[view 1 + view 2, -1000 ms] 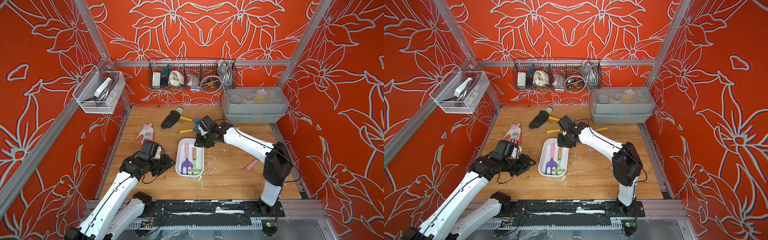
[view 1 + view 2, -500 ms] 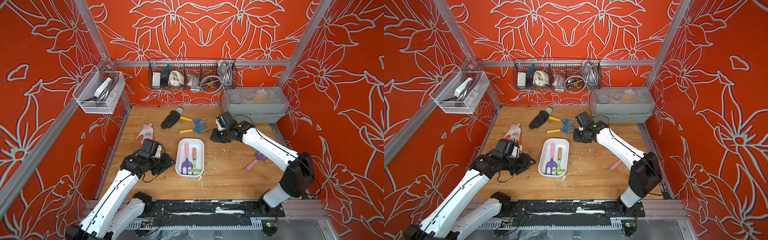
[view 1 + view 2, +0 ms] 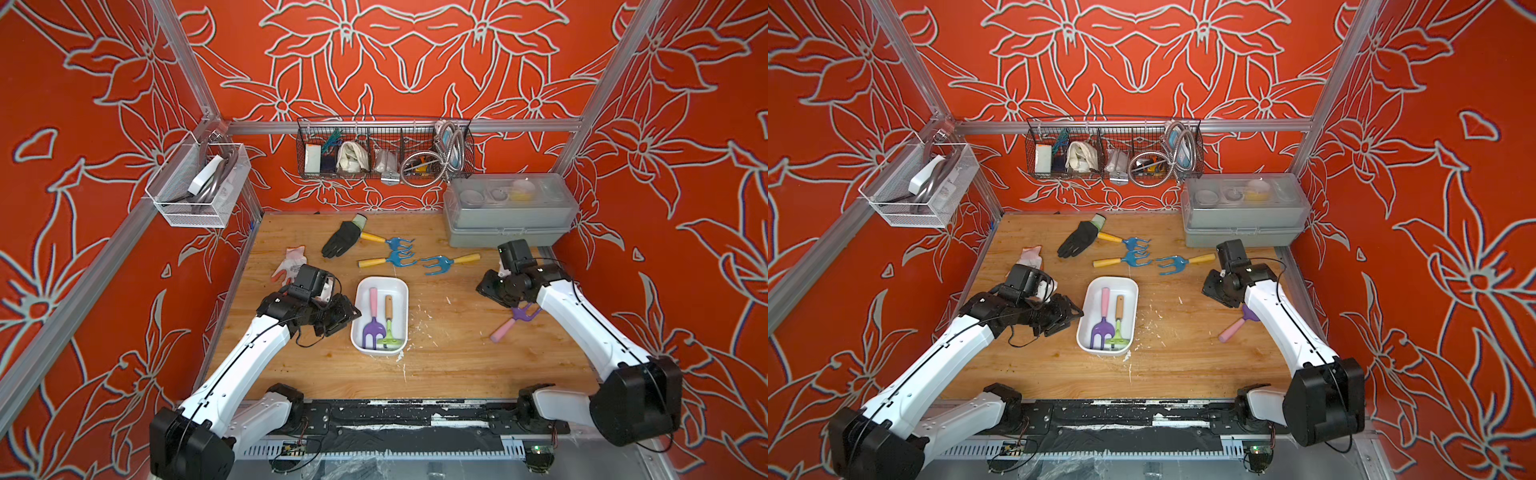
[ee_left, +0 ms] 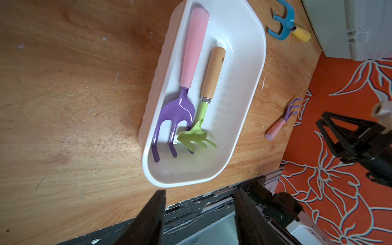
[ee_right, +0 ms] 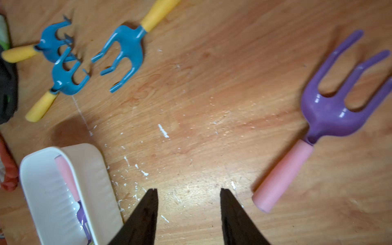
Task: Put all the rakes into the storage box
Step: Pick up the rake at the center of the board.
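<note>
This is a small robot test booth, dressed up like a garden shed. A white left arm and right arm are fixed to a black base at the front of a wooden table. Orange flower walls sit in metal bars. A wire basket hangs at the back. Small rakes and gloves lie on the table.

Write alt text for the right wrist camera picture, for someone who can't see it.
The open, empty right claw hangs over a wooden table, a purple rake with a pink handle lying nearby. Also in view: three blue rakes with yellow handles and one end of a white box.
</note>
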`<state>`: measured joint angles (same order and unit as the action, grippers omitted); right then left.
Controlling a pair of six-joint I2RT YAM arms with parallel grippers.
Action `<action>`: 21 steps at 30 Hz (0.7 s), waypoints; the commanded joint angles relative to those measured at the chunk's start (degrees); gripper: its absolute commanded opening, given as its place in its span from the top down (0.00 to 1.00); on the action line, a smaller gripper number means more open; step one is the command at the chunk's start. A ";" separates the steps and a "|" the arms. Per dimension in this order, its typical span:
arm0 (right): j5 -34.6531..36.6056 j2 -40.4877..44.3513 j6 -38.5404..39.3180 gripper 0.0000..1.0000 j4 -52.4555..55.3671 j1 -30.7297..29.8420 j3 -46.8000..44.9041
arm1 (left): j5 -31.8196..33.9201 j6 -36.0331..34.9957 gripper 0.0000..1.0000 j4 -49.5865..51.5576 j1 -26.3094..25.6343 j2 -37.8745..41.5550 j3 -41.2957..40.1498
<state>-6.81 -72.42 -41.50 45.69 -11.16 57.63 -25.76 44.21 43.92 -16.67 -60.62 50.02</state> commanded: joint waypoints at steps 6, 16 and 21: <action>0.27 1.60 -0.97 0.45 0.82 9.84 -8.72 | -1.75 2.27 0.46 -8.08 -4.82 -5.22 1.01; -1.55 -4.62 0.24 0.51 -3.67 14.54 -12.29 | -1.38 3.65 0.46 -11.71 -9.78 -9.08 0.93; -1.78 -8.13 0.07 0.53 -4.95 14.74 -12.03 | -1.47 3.19 0.46 -11.25 -9.88 -9.34 1.24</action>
<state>-8.05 -79.40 -41.45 41.71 3.14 45.95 -26.89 47.62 33.17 -26.26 -69.63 50.02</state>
